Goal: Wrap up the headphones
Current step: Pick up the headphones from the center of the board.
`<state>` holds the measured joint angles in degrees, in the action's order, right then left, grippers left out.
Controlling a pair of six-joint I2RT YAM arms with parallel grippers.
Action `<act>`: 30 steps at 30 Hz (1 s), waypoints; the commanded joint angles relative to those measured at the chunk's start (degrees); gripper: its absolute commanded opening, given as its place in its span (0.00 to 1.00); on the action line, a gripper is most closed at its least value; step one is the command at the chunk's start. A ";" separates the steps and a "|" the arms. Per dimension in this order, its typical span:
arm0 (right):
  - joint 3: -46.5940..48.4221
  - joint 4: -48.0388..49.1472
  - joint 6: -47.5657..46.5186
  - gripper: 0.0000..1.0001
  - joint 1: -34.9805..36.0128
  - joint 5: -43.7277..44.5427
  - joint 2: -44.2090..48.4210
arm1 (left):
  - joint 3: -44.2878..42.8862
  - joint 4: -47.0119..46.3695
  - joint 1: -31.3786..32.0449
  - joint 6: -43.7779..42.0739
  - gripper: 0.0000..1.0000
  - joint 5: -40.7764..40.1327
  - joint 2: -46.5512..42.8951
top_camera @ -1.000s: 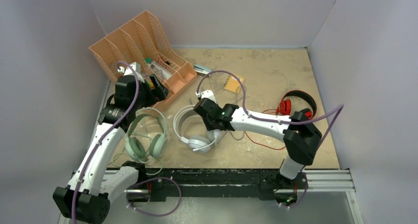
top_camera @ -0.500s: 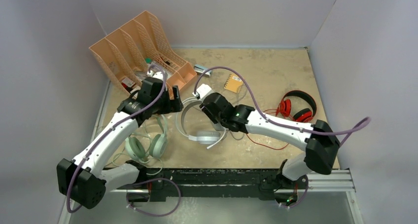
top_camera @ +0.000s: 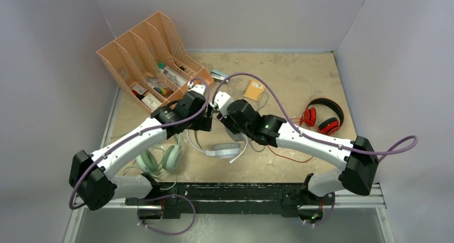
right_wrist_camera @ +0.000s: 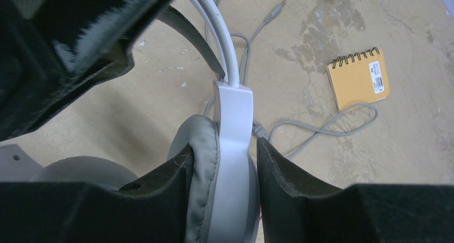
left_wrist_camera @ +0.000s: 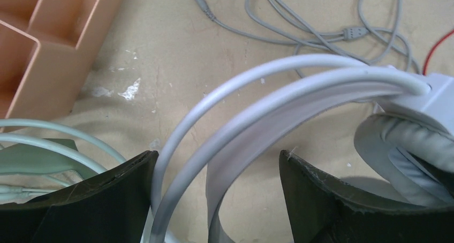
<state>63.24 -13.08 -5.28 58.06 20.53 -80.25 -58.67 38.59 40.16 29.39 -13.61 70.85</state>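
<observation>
A: Holding what, and where?
B: White headset [top_camera: 222, 149], mid-table: my right gripper [right_wrist_camera: 224, 168] clamped on its earcup yoke [right_wrist_camera: 233, 120], left gripper [left_wrist_camera: 215, 189] spread astride the headband [left_wrist_camera: 278, 93]. I'd close the left before gathering the loose grey cord [left_wrist_camera: 300, 34], keeping the band steady

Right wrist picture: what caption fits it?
Right gripper clamps the white headset by its earcup; grey cord and notebook lie beyond.

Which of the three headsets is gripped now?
The white headset, its earcup clamped by the right gripper; the mint-green headset and the red headset lie untouched.
</observation>
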 commanded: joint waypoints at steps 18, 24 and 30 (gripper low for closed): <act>-1.21 2.71 -0.98 0.00 -0.19 -2.23 6.51 | -4.12 1.26 3.61 -0.62 0.57 -13.22 2.02; -0.86 2.55 -0.79 0.00 -0.15 -2.69 6.84 | -3.83 1.84 3.70 -0.86 0.43 -14.60 1.15; -0.75 2.19 -0.53 0.04 -0.20 -1.97 6.93 | -3.91 1.55 3.70 -1.35 0.20 -14.98 -0.07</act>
<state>61.04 -13.28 -6.17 57.95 18.41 -76.42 -60.86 41.47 44.01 28.12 -25.19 73.23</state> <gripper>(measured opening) 0.416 0.267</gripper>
